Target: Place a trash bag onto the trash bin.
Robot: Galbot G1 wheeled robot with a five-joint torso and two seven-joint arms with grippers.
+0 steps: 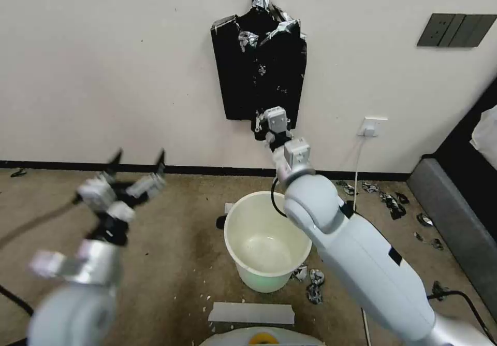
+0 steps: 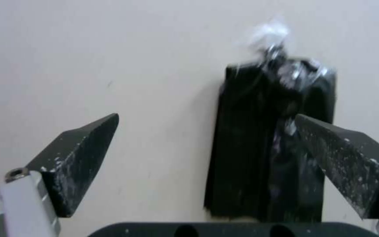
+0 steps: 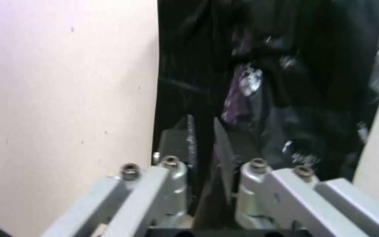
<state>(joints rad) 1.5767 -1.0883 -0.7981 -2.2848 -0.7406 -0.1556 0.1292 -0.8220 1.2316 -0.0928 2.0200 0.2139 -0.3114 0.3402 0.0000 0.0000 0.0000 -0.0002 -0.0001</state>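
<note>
Black bag bundle hangs on wall; right tool at bundle's lower edge, whether pinching any sheet, one or more, unclear; advise slow downward peel; left tool spread, idle; trash bin on floor below.

Before me, the bundle of black bags hangs on the wall at upper centre, gathered and taped at its top. I see a dark switch panel at upper right, with a white socket below it. Torn black scraps litter the tan floor at right. A white strip lies at lower centre.
</note>
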